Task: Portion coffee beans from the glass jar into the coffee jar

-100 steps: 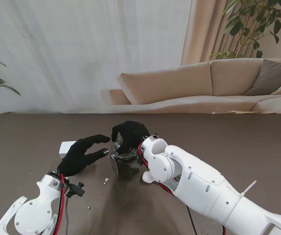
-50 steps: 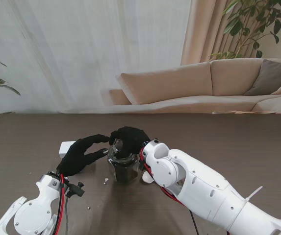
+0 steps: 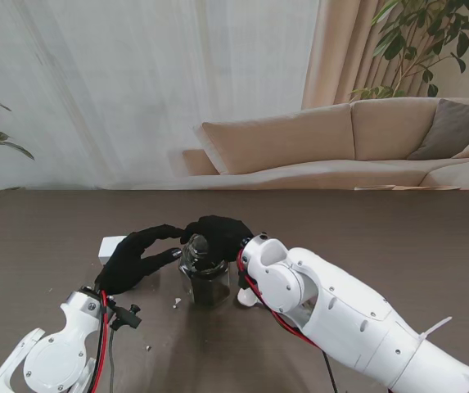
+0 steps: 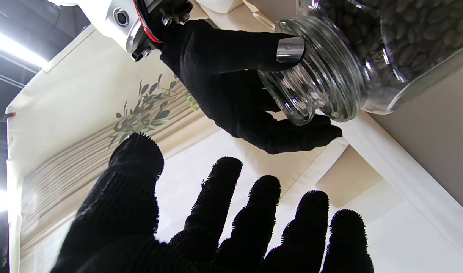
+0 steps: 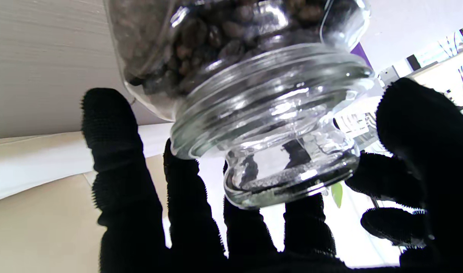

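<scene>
Item: glass jar [image 3: 206, 274] of coffee beans [image 5: 201, 41], table centre, standing upright. Your right hand [image 3: 218, 232] sits over jar top, fingers [image 5: 113, 151] curled around glass lid knob [image 5: 288, 170]. Your left hand [image 3: 136, 258] just beside jar, fingers [image 4: 220, 197] spread, holding nothing. White block [image 3: 111, 246] behind left hand. Small white scraps [image 3: 177, 302] on table [image 3: 398, 237].

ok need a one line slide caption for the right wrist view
Right hand cupped over the stoppered mouth of the glass jar of coffee beans.
</scene>
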